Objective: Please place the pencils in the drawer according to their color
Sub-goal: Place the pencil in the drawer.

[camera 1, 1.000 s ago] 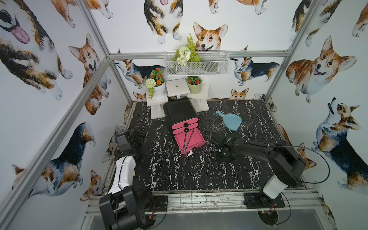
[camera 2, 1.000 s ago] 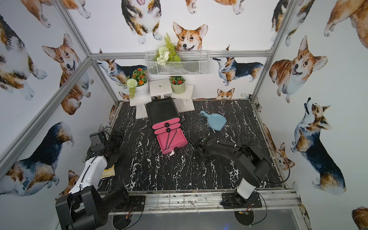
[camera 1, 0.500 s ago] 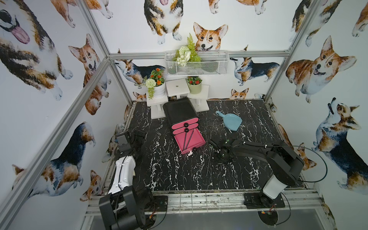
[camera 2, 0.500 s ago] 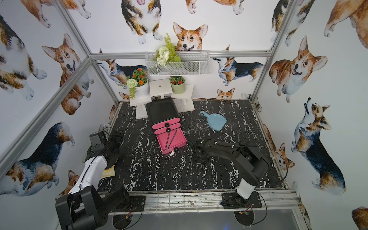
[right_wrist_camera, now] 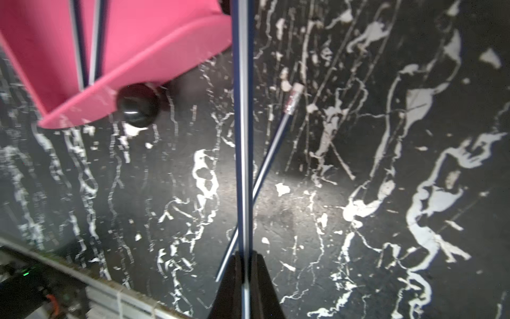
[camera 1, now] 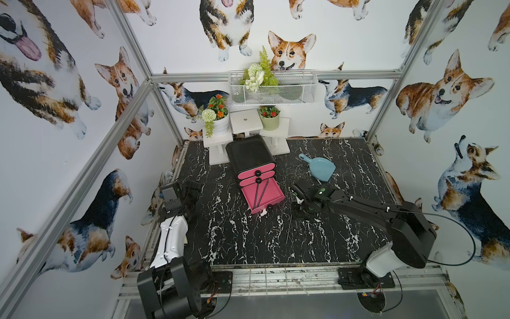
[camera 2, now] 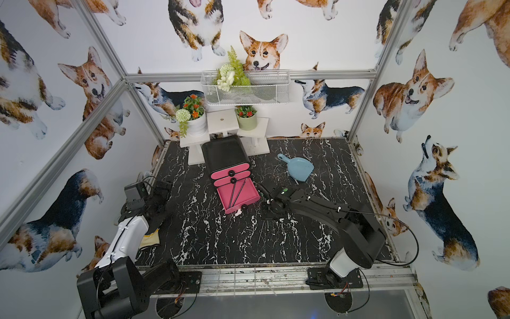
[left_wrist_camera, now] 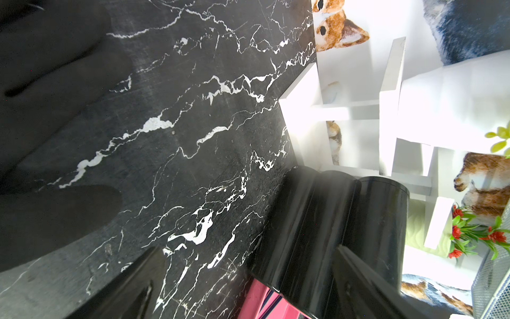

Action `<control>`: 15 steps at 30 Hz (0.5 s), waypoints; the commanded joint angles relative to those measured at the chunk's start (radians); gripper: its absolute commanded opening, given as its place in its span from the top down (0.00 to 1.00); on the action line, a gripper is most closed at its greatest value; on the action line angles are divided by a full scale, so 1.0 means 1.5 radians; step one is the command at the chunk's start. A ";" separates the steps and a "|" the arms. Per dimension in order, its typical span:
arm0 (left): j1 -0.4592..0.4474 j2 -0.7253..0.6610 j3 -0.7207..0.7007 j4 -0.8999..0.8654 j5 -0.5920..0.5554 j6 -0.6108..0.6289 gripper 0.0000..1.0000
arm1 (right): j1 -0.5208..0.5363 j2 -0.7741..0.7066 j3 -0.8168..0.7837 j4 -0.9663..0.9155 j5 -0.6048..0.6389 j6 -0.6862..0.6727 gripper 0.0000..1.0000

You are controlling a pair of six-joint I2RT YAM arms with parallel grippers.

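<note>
R arm: our right gripper [right_wrist_camera: 245,269] clamped on dark pencil [right_wrist_camera: 242,124], nr drawer [camera 1: 276,193].
L arm: our left gripper [left_wrist_camera: 248,284] jaws wide apart.

Right end effector [right_wrist_camera: 242,265]: jaws narrow from part-open a second ago to clamped now. Dark pencil [right_wrist_camera: 242,138] pinched between fingertips, in right wrist view running straight out from them. Right arm dips half second ago, now back up in both top views [camera 1: 296,197]. Held pencil looks raised off tabletop [right_wrist_camera: 358,248]; second pencil [right_wrist_camera: 271,149] crosses beneath it.
</note>
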 commanded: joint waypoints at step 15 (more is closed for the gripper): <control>0.001 0.001 -0.010 0.007 0.002 0.009 0.00 | -0.003 0.159 0.146 0.103 -0.215 0.026 1.00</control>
